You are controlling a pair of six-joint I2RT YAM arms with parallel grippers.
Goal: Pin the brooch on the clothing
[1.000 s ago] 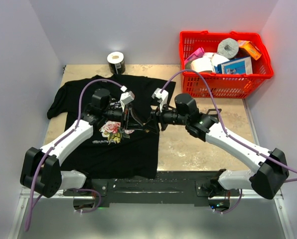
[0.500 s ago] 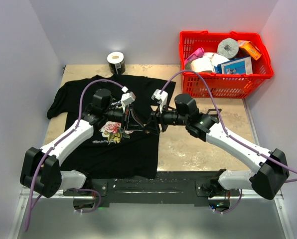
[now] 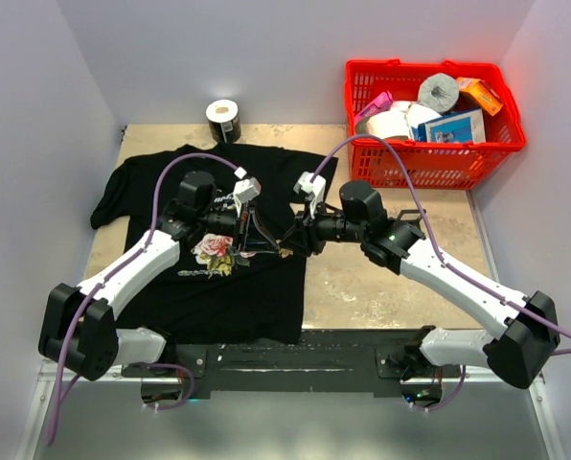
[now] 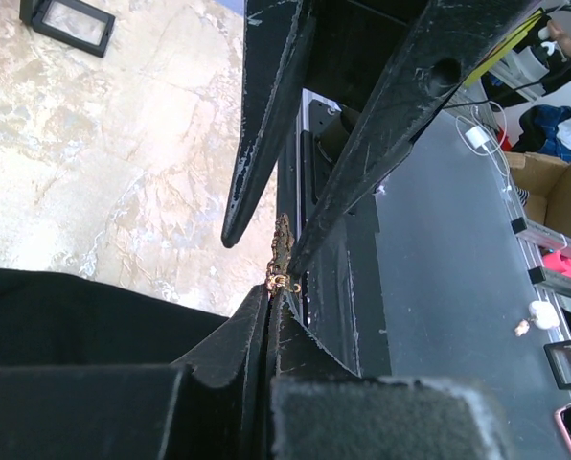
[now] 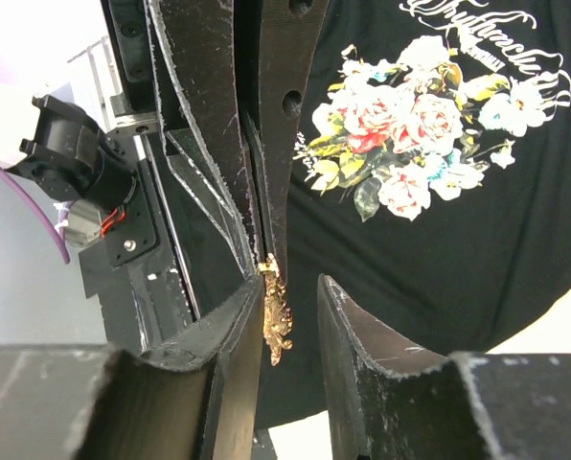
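The brooch, a tiny gold-glinting pin, hangs from the tips of my left gripper, which is shut on its upper end. My right gripper is open and straddles it. Its left finger lies against the brooch, while the other finger stands a gap away. In the left wrist view the brooch pokes up between the right gripper's two long fingers. From above, both grippers meet over the right edge of the clothing, a black T-shirt with a rose print, spread flat on the table.
A red basket full of packages stands at the back right. A roll of tape sits at the back behind the shirt. Bare tan tabletop lies to the right of the shirt. A small black frame lies on the table.
My right gripper's jaws have narrowed around the brooch, and that arm has shifted slightly. My left gripper has stayed shut on the brooch, almost still.
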